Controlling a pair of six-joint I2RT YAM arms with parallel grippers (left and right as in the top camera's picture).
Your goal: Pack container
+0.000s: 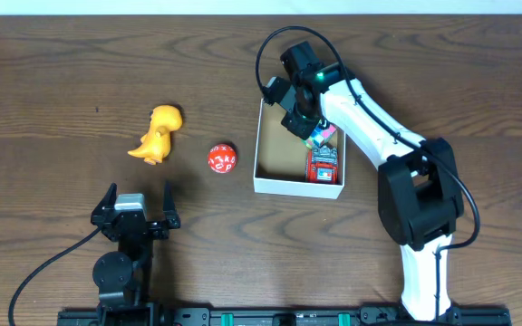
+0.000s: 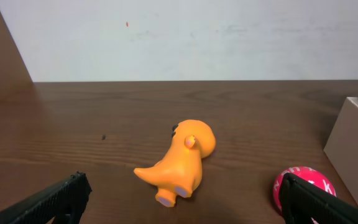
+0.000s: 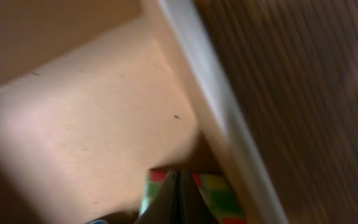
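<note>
My right gripper (image 1: 307,125), jaws seemingly pressed together, dips into the container (image 1: 297,188) right of centre, likely nudging the colourful cube, while my left gripper (image 1: 139,195) sits spread, facing the orange dinosaur (image 1: 157,134).

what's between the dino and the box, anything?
One thing: the red ball lies on the table between the dino and the box, touching neither. The overhead view shows it best.
</note>
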